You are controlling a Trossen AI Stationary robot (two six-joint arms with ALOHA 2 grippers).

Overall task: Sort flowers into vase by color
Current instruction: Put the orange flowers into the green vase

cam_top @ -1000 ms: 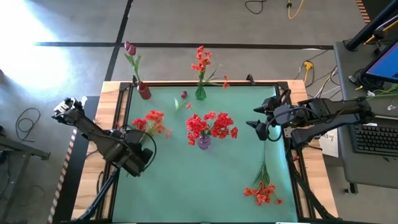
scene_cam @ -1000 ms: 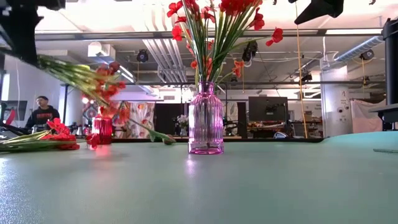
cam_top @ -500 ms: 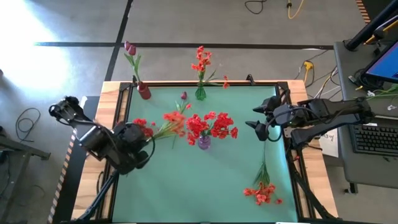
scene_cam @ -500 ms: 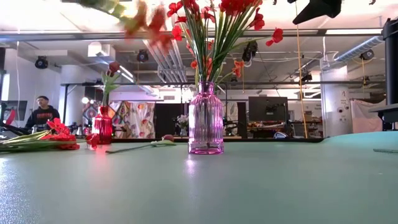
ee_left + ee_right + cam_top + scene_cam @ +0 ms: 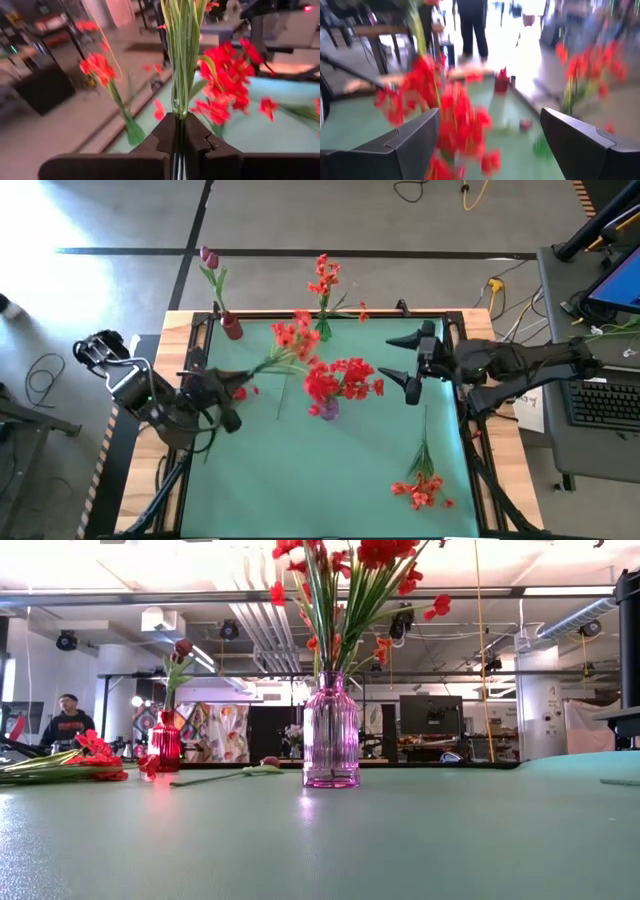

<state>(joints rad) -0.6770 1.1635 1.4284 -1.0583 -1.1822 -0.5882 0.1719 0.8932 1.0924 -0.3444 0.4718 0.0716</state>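
My left gripper [image 5: 231, 386] is shut on a spray of orange-red blooms [image 5: 293, 337] on green stems, carried above the table left of the pink vase [image 5: 328, 409], which is full of red flowers [image 5: 342, 376]. My right gripper [image 5: 409, 366] hangs open to the right of that vase and touches nothing. A green vase [image 5: 322, 331] with an orange-red spray and a red vase [image 5: 232, 328] with a magenta tulip [image 5: 208, 257] stand at the far edge. Another red spray [image 5: 421, 483] lies flat near the right corner. A loose stem with a dark bud [image 5: 266, 763] lies on the mat. My left gripper pinches the spray's bundled green stems [image 5: 179, 119] near their lower end between its two fingers [image 5: 196, 140]. It comes roughly level from the table's left, and the stems run on past the fingertips along the fingers. The spray is lifted clear, its blooms slanting toward the far right.
The green mat [image 5: 330, 480] is open across its near middle and left. The table's black frame and wooden rim [image 5: 185, 380] run beside the left arm. Desks, a keyboard [image 5: 605, 402] and cables stand to the right. A person [image 5: 68, 722] shows in the room beyond.
My left gripper has moved toward the far edge and risen, swinging the spray round so its blooms travel from the table's left toward the far middle, near the green vase; the spray has left the low view upward. My right gripper has shifted slightly toward the pink vase and stayed as open as before.
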